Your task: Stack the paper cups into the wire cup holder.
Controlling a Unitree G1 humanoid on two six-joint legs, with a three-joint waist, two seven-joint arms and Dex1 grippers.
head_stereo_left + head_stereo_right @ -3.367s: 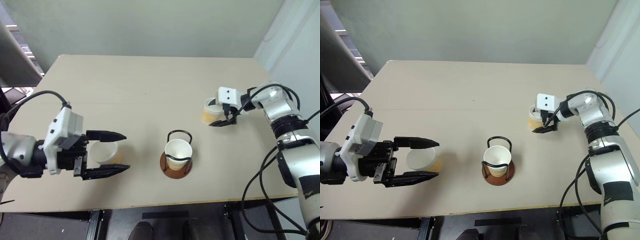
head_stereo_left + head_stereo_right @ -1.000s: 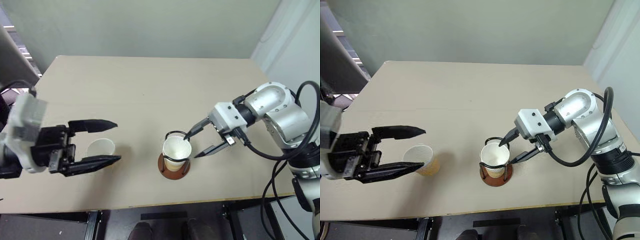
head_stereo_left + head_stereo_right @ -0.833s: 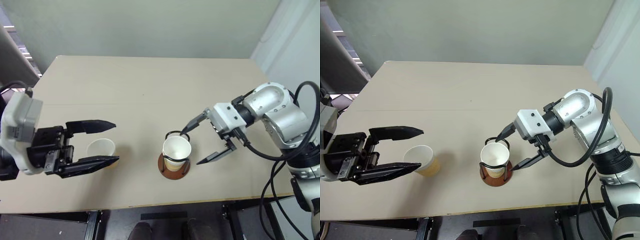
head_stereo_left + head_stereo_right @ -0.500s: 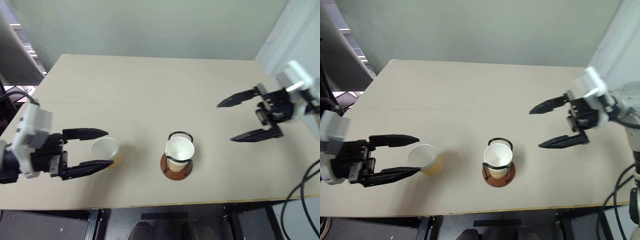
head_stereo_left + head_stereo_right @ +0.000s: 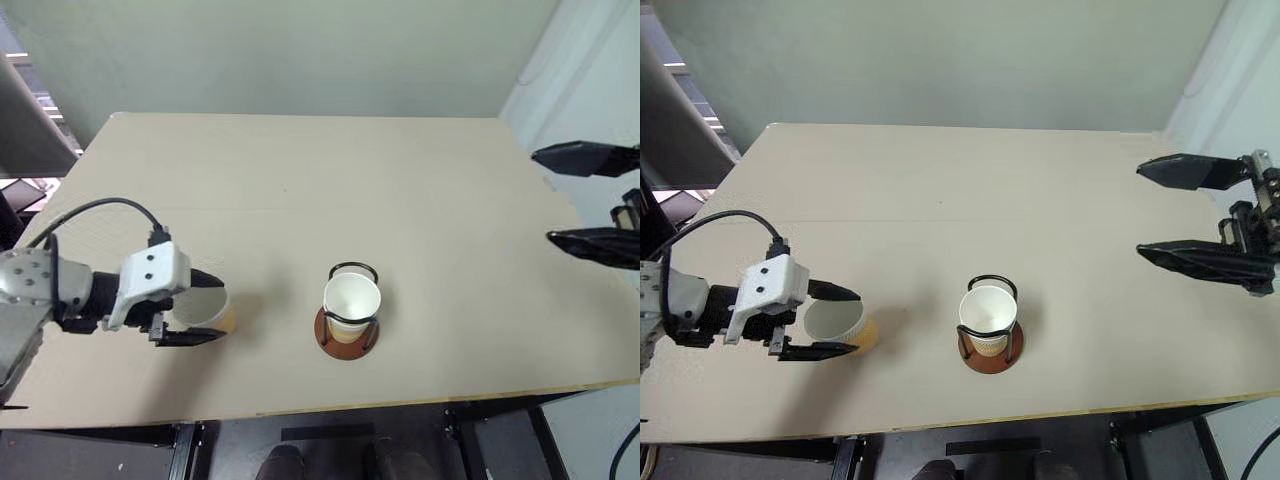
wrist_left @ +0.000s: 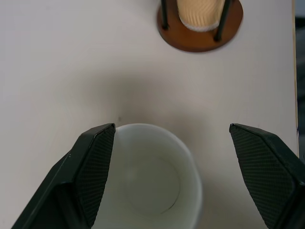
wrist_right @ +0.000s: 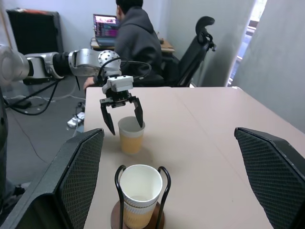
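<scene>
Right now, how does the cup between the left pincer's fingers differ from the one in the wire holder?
The loose cup stands on the bare table, framed by the open left pincer; the holder cup sits inside the wire cup holder. The holder cup has no pincer near it. Both are upright, tan outside and white inside.

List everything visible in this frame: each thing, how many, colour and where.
table: one, beige, under everything.
wire cup holder: one, brown base, black loops, near front edge, centre.
paper cups: tan, white inside; stack in the holder, one loose cup to its left.
person: one, dark hoodie, seated at a laptop behind the table.
office chair: one, black, beside the person.
left end effector: open, fingers either side of the loose cup.
right end effector: open, raised at the table's right.
</scene>
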